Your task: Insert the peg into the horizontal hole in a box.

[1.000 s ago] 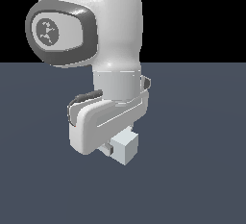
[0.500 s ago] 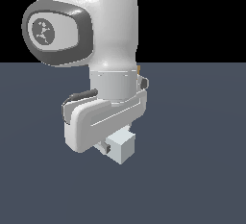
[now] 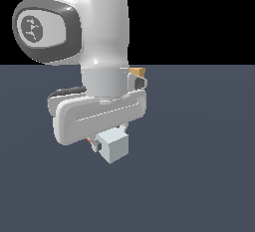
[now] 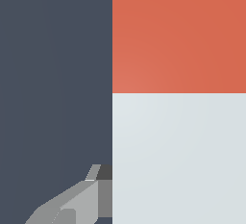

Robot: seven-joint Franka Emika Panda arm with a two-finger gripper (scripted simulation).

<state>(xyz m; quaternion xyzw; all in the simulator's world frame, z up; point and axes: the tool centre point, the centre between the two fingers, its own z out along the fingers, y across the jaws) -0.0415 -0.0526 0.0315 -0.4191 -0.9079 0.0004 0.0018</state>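
One peg (image 4: 178, 98), half red and half white, fills most of the wrist view and looks stiff, smooth and light, best taken across its flat sides near the white half. Its white end (image 3: 112, 146) shows just beneath the gripper (image 3: 107, 141), which seems clamped on it, one finger (image 4: 77, 201) against its side. The arm hangs straight down, hand crosswise, with the box (image 3: 137, 71) barely showing behind the wrist.

Peg (image 3: 112, 146) under arm (image 3: 99, 42) — box (image 3: 137, 71) behind arm, mostly hidden.
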